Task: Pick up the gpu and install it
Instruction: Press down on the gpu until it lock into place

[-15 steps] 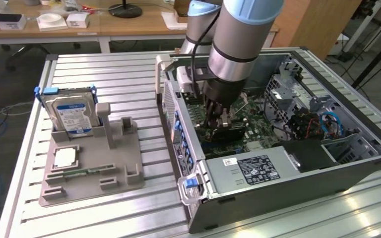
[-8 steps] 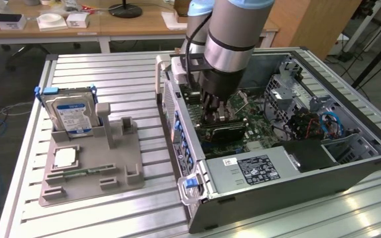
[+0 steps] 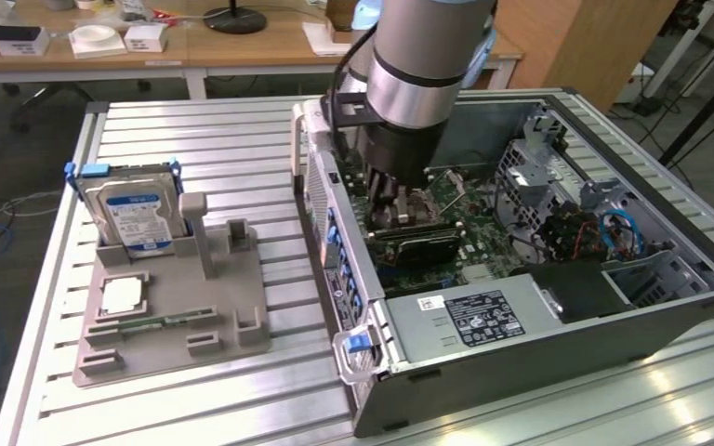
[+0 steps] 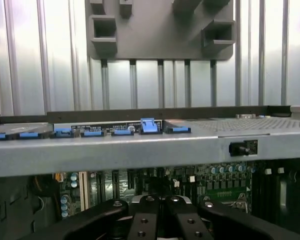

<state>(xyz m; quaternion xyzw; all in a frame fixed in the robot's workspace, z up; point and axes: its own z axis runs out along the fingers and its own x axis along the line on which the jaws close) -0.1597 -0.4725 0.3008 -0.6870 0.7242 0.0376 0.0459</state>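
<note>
The slatted metal table (image 3: 208, 139) is carrying the computer case and the parts holder. The open computer case (image 3: 654, 325) is lying on its side toward the exterior view's right, its green motherboard (image 3: 487, 237) facing up. The robot arm (image 3: 426, 65) is reaching straight down into the case. A grey parts holder (image 3: 227, 311) is sitting on the table toward the exterior view's left, just beside the case wall; in the wrist view its block-shaped slots (image 4: 160, 30) are lying beyond the case edge. A silver hard drive with a blue label (image 3: 134, 214) is standing upright in the holder's far slot. The power supply with its black label (image 3: 482, 316) is sitting in the near part of the case. The gpu (image 3: 416, 243) is lying low inside the case over the motherboard, directly beneath the arm, its dark face showing; whether it is fully seated in the slot cannot be told. The gripper (image 3: 404, 203) is clenched, its fingers (image 4: 150, 220) pressed together in the wrist view and pointing down at the board, right above the gpu; whether it is pinching the card cannot be told. A row of blue clips (image 4: 92, 132) is lining the case edge, one of them standing raised.
</note>
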